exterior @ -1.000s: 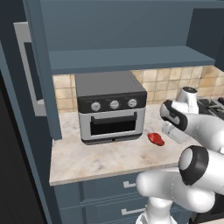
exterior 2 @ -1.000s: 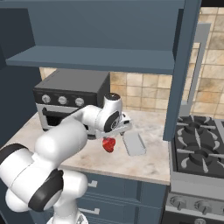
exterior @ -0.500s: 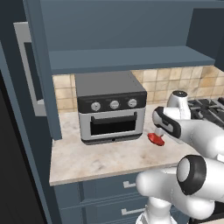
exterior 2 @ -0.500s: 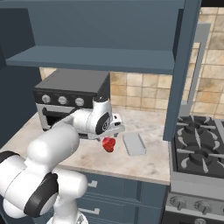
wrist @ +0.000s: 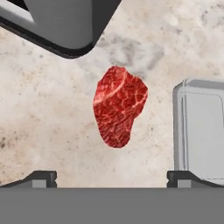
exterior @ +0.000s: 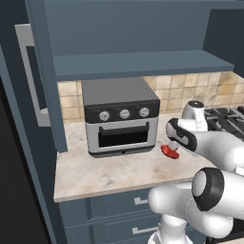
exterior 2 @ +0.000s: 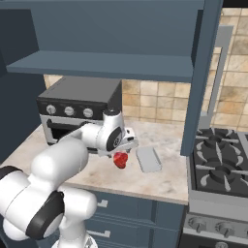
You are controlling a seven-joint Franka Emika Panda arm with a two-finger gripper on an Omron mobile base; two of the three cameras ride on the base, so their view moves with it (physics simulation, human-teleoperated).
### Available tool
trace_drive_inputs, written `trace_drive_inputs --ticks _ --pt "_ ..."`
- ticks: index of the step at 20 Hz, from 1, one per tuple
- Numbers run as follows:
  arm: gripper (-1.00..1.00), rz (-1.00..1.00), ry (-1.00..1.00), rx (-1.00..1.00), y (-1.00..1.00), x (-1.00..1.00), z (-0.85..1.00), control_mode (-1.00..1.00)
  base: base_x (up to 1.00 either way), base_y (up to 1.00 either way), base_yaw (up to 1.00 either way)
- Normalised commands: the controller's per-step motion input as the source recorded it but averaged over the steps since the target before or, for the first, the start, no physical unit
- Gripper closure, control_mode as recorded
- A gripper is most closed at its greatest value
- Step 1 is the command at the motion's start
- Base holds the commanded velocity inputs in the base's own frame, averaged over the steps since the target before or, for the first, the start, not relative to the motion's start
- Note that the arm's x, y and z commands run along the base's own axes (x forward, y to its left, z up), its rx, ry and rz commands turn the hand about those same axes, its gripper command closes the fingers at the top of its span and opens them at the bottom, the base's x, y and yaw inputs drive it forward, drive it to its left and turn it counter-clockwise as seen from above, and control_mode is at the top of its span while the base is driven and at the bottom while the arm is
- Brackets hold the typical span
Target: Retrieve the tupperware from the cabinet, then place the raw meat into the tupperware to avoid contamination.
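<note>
raw meat [wrist: 118, 107] now centred under the jaws, spread wide after swinging left off the tupperware [wrist: 201, 127] on the counter [wrist: 39, 127], so probably grab next.

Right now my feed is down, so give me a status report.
Gripper open, hovering over raw meat. Meat on counter, not grasped. Tupperware out beside it, empty. Toaster oven close by; nothing blocking.
</note>
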Motion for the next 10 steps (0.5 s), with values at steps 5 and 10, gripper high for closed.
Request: trace_drive_inputs --ticks 5,10 --pt "-1.0 0.03 0.02 0.0 0.0 0.07 -0.28 -1.0 0.0 0.0 0.0" --pt "-1.0 0.03 0.0 -0.01 0.0 0.09 -0.23 -1.0 0.0 0.0 0.0"
